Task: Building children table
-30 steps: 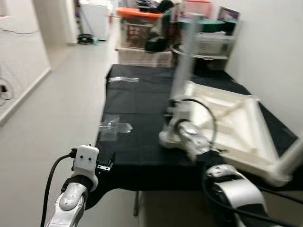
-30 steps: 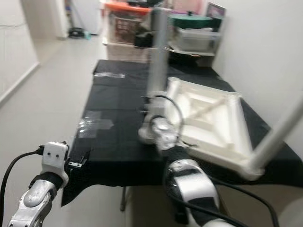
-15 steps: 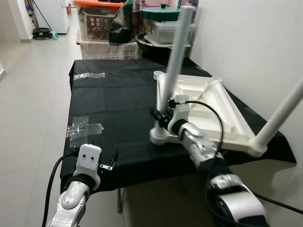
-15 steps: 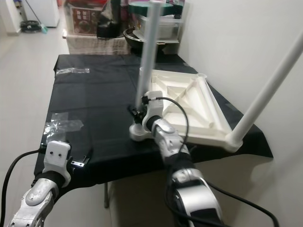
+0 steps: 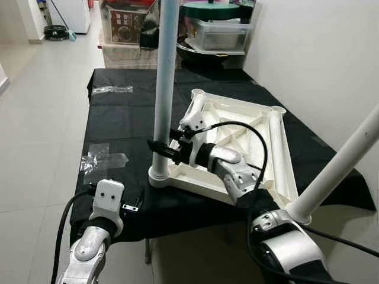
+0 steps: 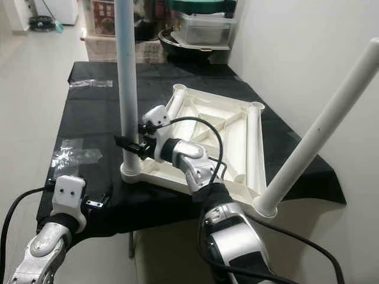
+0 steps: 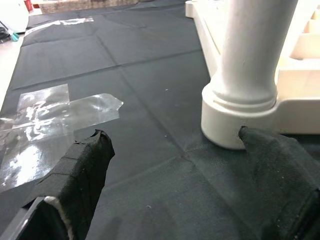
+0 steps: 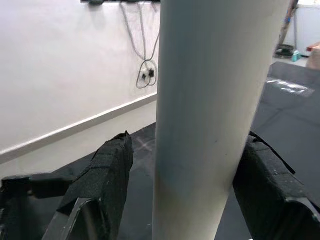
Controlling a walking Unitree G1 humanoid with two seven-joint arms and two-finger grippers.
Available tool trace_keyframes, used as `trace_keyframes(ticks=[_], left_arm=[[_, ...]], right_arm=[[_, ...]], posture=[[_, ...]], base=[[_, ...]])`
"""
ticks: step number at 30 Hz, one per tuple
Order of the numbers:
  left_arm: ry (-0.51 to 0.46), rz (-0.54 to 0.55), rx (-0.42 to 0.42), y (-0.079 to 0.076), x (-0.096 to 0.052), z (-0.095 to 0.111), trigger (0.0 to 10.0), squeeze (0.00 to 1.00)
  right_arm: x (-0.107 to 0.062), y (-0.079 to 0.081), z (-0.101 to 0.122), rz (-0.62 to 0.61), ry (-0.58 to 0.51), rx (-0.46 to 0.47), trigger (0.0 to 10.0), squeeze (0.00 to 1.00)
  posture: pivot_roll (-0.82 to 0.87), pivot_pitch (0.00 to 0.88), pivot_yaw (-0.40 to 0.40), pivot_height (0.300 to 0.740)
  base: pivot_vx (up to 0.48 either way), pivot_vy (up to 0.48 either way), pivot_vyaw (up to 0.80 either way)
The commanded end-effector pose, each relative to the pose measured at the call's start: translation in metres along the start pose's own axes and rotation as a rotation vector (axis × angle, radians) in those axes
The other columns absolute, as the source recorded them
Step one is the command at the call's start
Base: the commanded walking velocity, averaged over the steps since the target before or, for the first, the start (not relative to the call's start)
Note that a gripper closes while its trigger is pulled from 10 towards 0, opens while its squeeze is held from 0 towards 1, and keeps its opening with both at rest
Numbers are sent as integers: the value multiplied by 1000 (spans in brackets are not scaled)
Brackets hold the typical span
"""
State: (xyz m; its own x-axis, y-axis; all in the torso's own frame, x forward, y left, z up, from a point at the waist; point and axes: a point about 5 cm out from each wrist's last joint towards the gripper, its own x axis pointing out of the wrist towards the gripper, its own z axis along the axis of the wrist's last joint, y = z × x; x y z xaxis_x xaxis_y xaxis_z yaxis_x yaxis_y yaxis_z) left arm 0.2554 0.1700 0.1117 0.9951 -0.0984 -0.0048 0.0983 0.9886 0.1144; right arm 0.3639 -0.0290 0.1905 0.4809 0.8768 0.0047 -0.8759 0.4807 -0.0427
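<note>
While right tool (image 5: 159, 147) straddles upright table leg (image 5: 163, 83), fingers spread, left tool (image 7: 175, 175) gapes, holding nothing.

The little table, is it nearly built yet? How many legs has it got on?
Partly. The white tabletop lies upside down on the black cloth, and two legs stand in corner sockets: the near-left leg and the near-right leg. The right claw is around the near-left leg, fingers either side without squeezing. The left claw waits by the table edge. The two far corner sockets look empty, so two legs are left.
</note>
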Motion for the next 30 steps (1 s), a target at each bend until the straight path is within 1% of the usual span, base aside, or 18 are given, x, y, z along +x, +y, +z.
trace_keyframes(ticks=[1, 5, 6, 7, 8, 10, 12, 14, 15, 16, 17, 18, 19, 20, 22, 23, 26, 30], left_arm=[[14, 0, 15, 0, -2, -3, 10000, 0], [11, -4, 15, -2, 0, -2, 10000, 0], [8, -4, 15, -2, 1, -2, 10000, 0], [7, -4, 14, -2, 1, -2, 10000, 0], [6, -4, 13, -3, 1, -2, 10000, 0], [6, -4, 12, -4, 1, -3, 10000, 0], [8, -4, 9, -5, 0, -4, 10000, 0], [10, -2, 8, -5, -1, -5, 10000, 0], [10, -2, 8, -5, -1, -5, 10000, 0], [10, -1, 7, -5, -1, -5, 10000, 0], [11, 0, 6, -5, -2, -5, 10000, 0], [11, 0, 6, -5, -2, -5, 10000, 0], [11, -1, 6, -5, -1, -5, 10000, 0], [11, -1, 6, -5, -1, -5, 10000, 0], [12, -4, 6, -6, -1, -5, 10000, 0], [12, -4, 6, -6, -1, -5, 10000, 0], [14, -7, 8, -5, 0, -6, 10000, 0], [15, -8, 10, -4, 0, -6, 10000, 0]], right_arm=[[12, 17, -9, 66, 35, 9, 10000, 0], [18, 18, -11, 56, 35, 9, 10000, 0], [19, 15, -8, 38, 11, 31, 2392, 0], [19, 14, -6, 24, -6, 49, 2392, 0], [18, 13, -3, 31, -37, 71, 0, 0], [16, 9, -3, -5, -44, 84, 0, 0], [14, 1, -6, -115, 8, 84, 0, 0], [5, -19, -15, -398, 89, 92, 0, 0], [5, -19, -15, -398, 89, 92, 0, 0], [0, -25, -18, -492, 115, 94, 0, 0], [-17, -42, -27, -741, 170, 114, 0, 0], [-17, -42, -27, -741, 170, 114, 0, 0], [-43, -58, -39, -981, 215, 127, 0, 0], [-43, -58, -39, -981, 215, 127, 0, 0], [-91, -73, -62, -1314, 301, 118, 0, 0], [-91, -73, -62, -1314, 301, 118, 0, 0], [-124, -73, -81, -1458, 357, 102, 0, 0], [-131, -71, -84, -1492, 371, 102, 0, 0]], posture=[[93, 0, -133, 740], [91, 0, -135, 740], [88, 0, -136, 740], [88, 0, -136, 740], [84, 0, -140, 740], [81, 0, -141, 740], [79, 0, -142, 740], [76, 0, -143, 740], [76, 0, -143, 740], [76, 0, -143, 740], [69, 0, -139, 740], [69, 0, -139, 740], [69, 0, -137, 740], [69, 0, -137, 740], [60, 0, -127, 740], [60, 0, -127, 740], [50, 0, -123, 740], [45, 0, -120, 740]], base=[[0, 0, 0], [0, 0, 0], [0, 0, 0], [0, 0, 0], [0, 0, 0], [0, 0, 0], [0, 0, 0], [0, 0, 0], [0, 0, 0], [0, 0, 0], [0, 0, 0], [0, 0, 0], [0, 0, 0], [0, 0, 0], [0, 0, 0], [0, 0, 0], [0, 0, 0], [0, 0, 0]])
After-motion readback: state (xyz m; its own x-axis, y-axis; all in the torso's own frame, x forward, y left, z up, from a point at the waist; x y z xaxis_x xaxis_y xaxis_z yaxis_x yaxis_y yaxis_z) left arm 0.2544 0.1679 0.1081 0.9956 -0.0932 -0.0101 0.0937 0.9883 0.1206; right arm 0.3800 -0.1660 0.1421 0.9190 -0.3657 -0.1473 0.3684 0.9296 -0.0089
